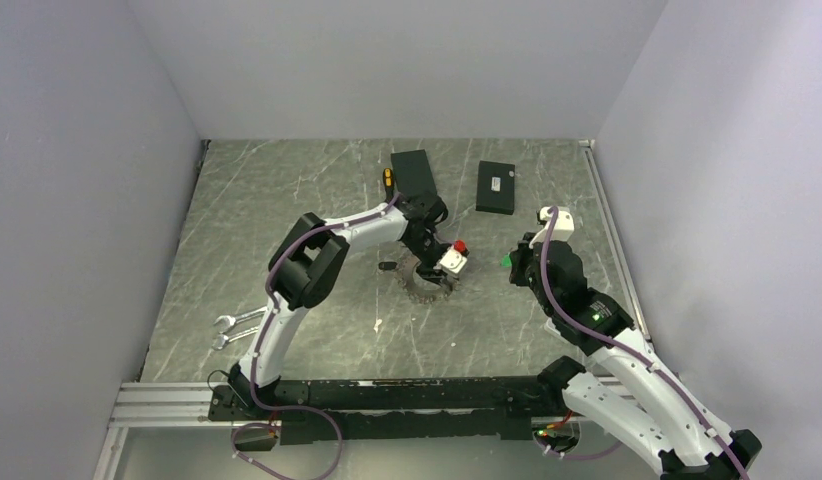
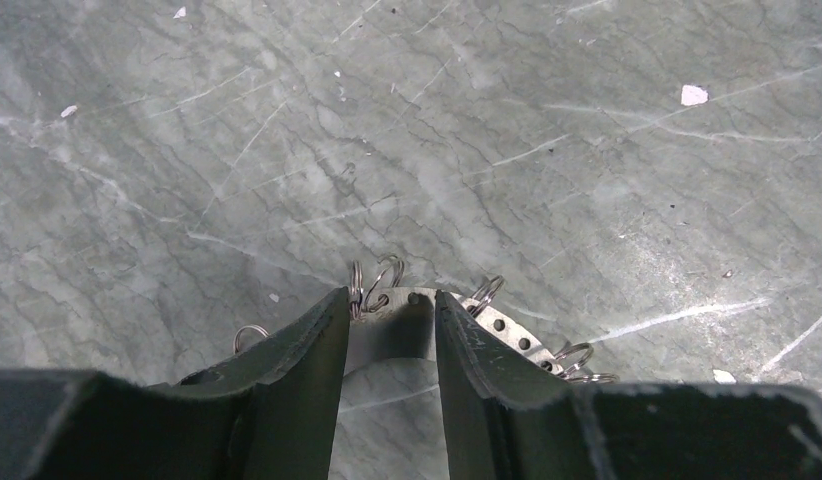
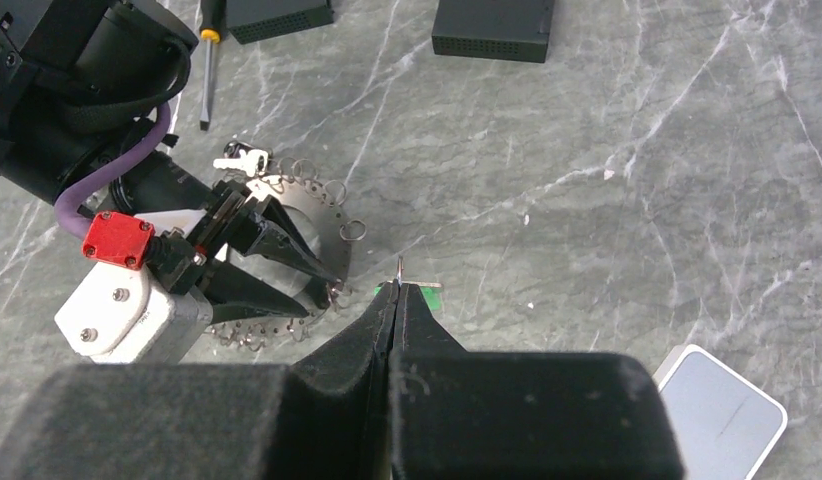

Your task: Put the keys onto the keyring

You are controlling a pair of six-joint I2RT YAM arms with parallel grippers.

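The keyring [image 1: 424,288] lay beneath the left gripper [image 1: 425,271], two boxes [image 1: 496,187] at its twelve and one o'clock (a screwdriver [image 1: 388,181] beside the first), spanners [image 1: 237,330] at nine, and the right gripper [image 1: 510,262], pinching a key [image 3: 400,268], at three.

The tabletop [image 1: 287,200] was grey-green marble, streaked with white veins and flecked with pale chips. The keyring [image 3: 317,205] was dull silver, dotted with a row of small dark holes and fringed with bright wire loops. The left tool [image 3: 324,298] and right tool [image 3: 397,290] were both matt black. The key [image 3: 429,290] at the right tool was green with a silver tip. Behind the left tool were a red block [image 3: 117,238], a white housing [image 3: 127,310] and a purple cable [image 3: 97,195]. The screwdriver [image 3: 208,35] was black with a yellow collar. The boxes [image 1: 496,187] were black, the spanners [image 1: 237,328] silver, the walls [image 1: 87,150] pale lilac-grey.
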